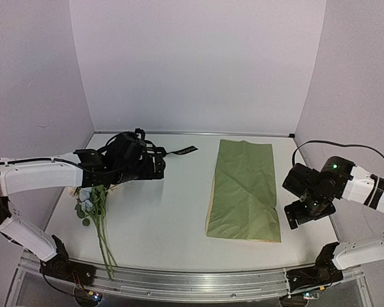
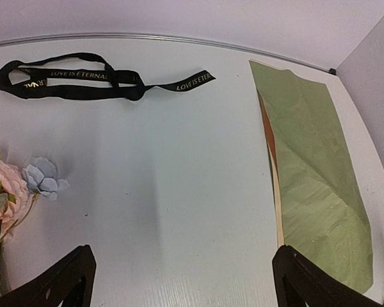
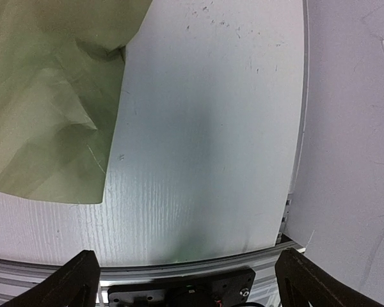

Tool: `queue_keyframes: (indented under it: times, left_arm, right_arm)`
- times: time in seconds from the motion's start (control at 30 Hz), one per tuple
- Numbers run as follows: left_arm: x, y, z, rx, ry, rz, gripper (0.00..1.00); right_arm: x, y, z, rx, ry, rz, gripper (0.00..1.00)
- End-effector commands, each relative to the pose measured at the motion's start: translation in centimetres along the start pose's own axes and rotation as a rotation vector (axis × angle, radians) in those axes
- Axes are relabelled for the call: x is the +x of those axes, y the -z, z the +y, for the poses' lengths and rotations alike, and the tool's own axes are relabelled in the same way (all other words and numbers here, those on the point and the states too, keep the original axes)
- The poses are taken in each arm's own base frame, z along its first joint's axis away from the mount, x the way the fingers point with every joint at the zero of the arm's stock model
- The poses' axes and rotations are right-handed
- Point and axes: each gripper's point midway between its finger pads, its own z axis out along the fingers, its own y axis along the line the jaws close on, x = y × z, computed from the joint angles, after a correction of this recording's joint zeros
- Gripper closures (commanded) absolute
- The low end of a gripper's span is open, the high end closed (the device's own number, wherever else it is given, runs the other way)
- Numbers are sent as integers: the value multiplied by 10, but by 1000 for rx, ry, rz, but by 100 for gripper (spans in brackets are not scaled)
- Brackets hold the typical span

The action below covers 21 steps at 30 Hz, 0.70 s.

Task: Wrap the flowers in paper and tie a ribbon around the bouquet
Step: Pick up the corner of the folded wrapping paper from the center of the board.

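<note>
The flowers lie at the left of the table, blooms under my left arm and thin stems reaching toward the near edge. Pink and blue blooms of the flowers show at the left wrist view's left edge. The black ribbon with pale lettering lies loosely looped near the back; only one end of the ribbon shows from above. The olive-green paper lies flat right of centre, a tan edge along its left side. My left gripper hovers open over bare table, as does my right gripper beside the paper's right edge.
An aluminium rail runs along the near table edge, just below the right gripper. Lilac walls close the back and both sides, the right wall close to the right arm. The paper has a raised creased corner.
</note>
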Motion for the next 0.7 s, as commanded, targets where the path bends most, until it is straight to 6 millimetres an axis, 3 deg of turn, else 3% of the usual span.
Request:
queue_keyframes:
  times: [0.0, 0.2, 0.3, 0.53, 0.67]
  left_arm:
    - [-9, -8, -24, 144, 57, 17, 0]
    - [16, -42, -42, 208, 71, 135, 0]
    - [32, -61, -52, 235, 73, 200, 0]
    - [59, -93, -82, 329, 81, 319, 0]
    - [71, -104, -87, 341, 96, 360, 0]
  right_arm:
    - [-5, -6, 16, -119, -88, 61, 2]
    - [-9, -27, 44, -303, -262, 178, 2]
    - [-20, -36, 57, -363, -318, 203, 2]
    - [-46, -59, 72, -354, -348, 227, 2]
    - [-56, -73, 85, -363, -366, 257, 2]
